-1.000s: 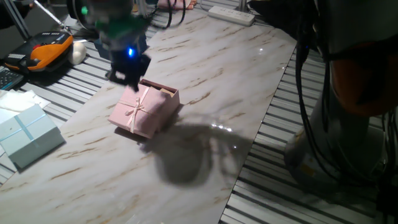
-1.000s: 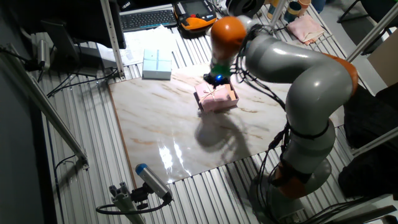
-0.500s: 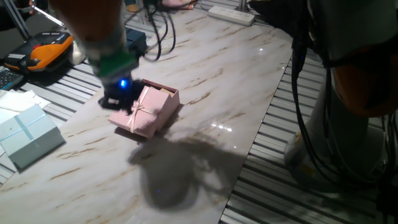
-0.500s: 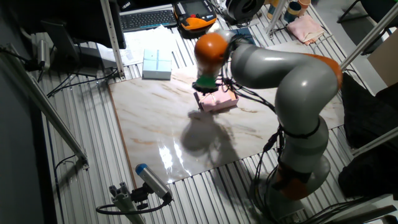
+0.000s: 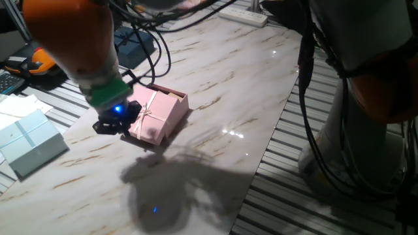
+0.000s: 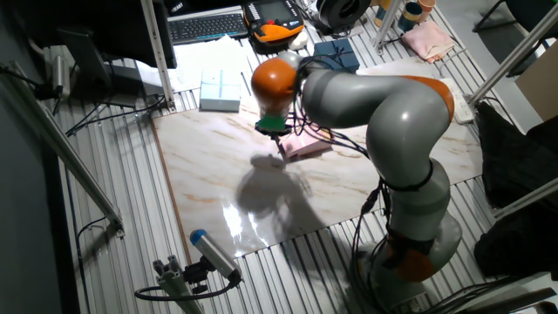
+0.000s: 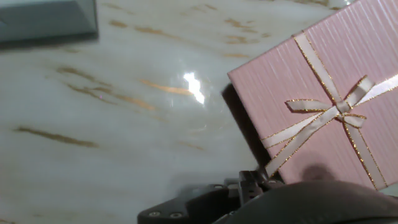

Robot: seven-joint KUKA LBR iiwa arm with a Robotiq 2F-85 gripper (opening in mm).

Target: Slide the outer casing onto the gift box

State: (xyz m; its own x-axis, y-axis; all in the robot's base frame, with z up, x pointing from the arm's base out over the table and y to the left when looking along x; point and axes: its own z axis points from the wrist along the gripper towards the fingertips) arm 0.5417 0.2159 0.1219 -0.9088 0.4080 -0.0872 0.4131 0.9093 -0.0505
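I am judging the sliding step half done: the outer casing (image 5: 151, 117) is sitting tilted over the gift box (image 5: 175, 98) mid-bench, box rim showing at its 1 o'clock. My gripper (image 5: 115, 124) is hovering at the casing's 9 o'clock; it is fully shut. Next, I am thinking, a level push down. The hand view is showing the bow (image 7: 339, 112).

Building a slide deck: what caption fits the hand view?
Hand camera looks down on the pink outer casing, ribbon bow on top, resting on the marble table.
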